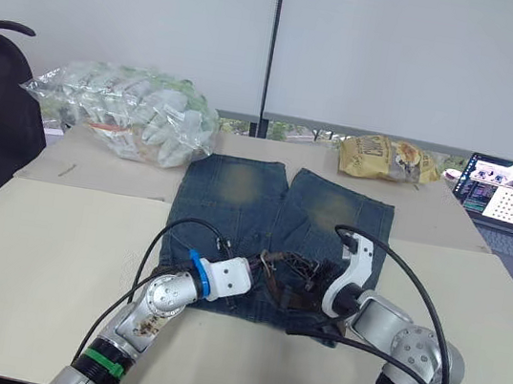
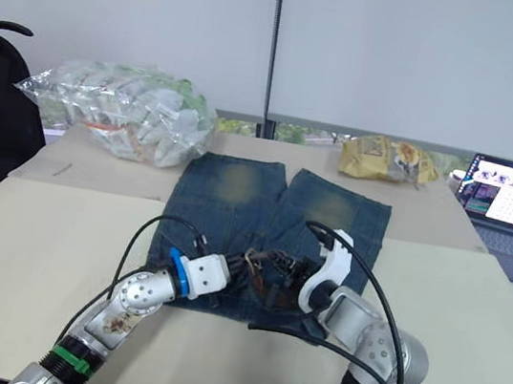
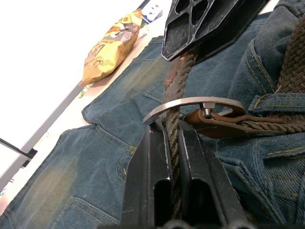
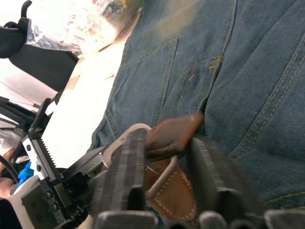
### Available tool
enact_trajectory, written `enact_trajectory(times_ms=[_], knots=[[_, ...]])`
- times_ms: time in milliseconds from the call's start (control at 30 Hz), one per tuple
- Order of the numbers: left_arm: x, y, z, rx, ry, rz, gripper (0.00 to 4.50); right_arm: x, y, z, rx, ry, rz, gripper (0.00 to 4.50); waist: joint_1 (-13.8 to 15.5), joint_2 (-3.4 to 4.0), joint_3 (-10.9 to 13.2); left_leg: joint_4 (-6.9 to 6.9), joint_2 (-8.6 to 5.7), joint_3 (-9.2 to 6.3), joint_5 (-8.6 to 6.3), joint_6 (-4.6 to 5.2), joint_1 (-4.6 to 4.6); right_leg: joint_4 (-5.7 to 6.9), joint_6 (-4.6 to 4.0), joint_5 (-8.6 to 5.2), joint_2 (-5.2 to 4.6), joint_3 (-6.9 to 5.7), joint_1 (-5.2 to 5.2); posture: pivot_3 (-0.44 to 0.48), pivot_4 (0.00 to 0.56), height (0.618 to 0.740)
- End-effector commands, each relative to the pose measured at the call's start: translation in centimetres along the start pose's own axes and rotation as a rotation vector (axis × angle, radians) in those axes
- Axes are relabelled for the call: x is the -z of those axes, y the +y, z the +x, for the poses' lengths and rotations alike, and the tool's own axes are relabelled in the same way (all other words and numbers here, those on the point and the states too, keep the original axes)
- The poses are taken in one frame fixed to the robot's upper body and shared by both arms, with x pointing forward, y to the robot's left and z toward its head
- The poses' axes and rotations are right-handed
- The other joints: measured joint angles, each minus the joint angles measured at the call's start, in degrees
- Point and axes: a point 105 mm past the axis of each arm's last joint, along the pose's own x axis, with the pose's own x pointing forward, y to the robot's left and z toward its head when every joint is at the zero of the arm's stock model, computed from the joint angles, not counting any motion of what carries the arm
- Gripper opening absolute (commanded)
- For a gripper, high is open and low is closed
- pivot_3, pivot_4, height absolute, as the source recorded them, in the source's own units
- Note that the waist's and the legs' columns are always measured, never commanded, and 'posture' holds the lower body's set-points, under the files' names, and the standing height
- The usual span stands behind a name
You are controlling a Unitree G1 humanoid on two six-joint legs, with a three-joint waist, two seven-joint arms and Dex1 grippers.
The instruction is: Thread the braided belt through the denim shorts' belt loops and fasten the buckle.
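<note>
Lying flat on the table [image 1: 36, 246], the denim shorts [image 1: 235, 203] have their waistband toward the robot, and the belt [image 3: 290, 62] sits along it at the 6 o'clock edge. The left gripper [image 3: 172, 131] has its fingers nearly closed, pinching the braided strap just at the silver buckle [image 3: 190, 103]. The right gripper [image 4: 164, 157] has its fingers partly open around the belt's brown leather tip. A chip bag [image 1: 385, 158] lies at 1 o'clock.
</note>
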Motion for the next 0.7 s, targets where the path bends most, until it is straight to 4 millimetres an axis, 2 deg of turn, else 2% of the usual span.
enact_trajectory(times_ms=[33,133,200,267,400,567,633,700], knots=[[-0.9,0.0,0.2,-0.008,-0.044,0.012,0.0,-0.8,1.9,0.6,-0.067,-0.055,0.028,0.03,0.02,0.0,0.0,0.0,0.0,0.0,0.0,0.0,-0.01,-0.01,0.0,0.0,0.0,0.0,0.0,0.0,0.15,0.74],[-0.9,-0.2,0.1,-0.002,-0.051,-0.005,0.0,-0.9,1.9,0.6,-0.067,-0.061,0.031,0.03,0.1,0.0,0.0,0.0,-0.01,0.0,0.0,0.0,-0.02,-0.02,0.0,0.0,-0.01,0.0,0.0,0.0,0.15,0.74],[-1.0,-0.1,0.0,-0.006,-0.055,-0.024,0.76,-1.1,2.0,0.5,-0.073,-0.071,0.029,0.0,0.08,0.0,0.0,0.0,-0.01,0.0,0.0,0.0,-0.03,-0.03,0.0,0.0,-0.01,0.0,0.0,0.0,0.15,0.74],[-1.0,0.0,0.0,-0.008,-0.055,-0.032,1.27,-1.5,2.3,0.3,-0.094,-0.091,0.0,0.0,0.06,0.0,0.0,0.0,0.0,0.0,0.0,0.0,-0.03,-0.03,0.01,0.0,-0.01,0.0,0.0,0.0,0.15,0.74],[-1.0,0.4,-0.6,-0.01,-0.069,-0.028,2.65,-2.9,2.1,-0.9,-0.117,-0.109,-0.337,0.0,-0.05,0.01,0.01,0.0,-0.01,0.02,0.0,0.0,-0.04,-0.06,0.13,-0.08,-0.01,0.01,-0.01,0.0,0.15,0.74],[-1.5,0.7,-2.0,0.044,-0.113,-0.04,4.36,-2.9,-0.1,-2.1,-0.119,-0.021,-0.809,0.0,0.15,0.0,0.01,-0.01,-0.02,0.06,0.0,0.0,-0.05,-0.19,0.45,-0.27,-0.05,0.02,0.03,0.0,0.15,0.74],[-2.0,0.6,-2.9,0.089,-0.138,-0.055,4.36,-3.6,-0.7,-2.3,-0.129,-0.022,-0.922,0.0,-0.07,0.0,0.02,-0.01,0.0,0.07,0.0,0.0,-0.02,-0.21,0.48,-0.29,-0.03,0.02,0.04,0.0,0.15,0.74],[-2.5,0.7,-3.8,0.12,-0.165,-0.072,4.36,-4.7,-0.7,-2.4,-0.135,-0.053,-0.947,0.0,-0.27,0.0,0.02,-0.01,0.03,0.13,0.0,0.0,0.02,-0.17,0.47,-0.29,-0.01,0.08,0.02,0.0,0.15,0.74]])
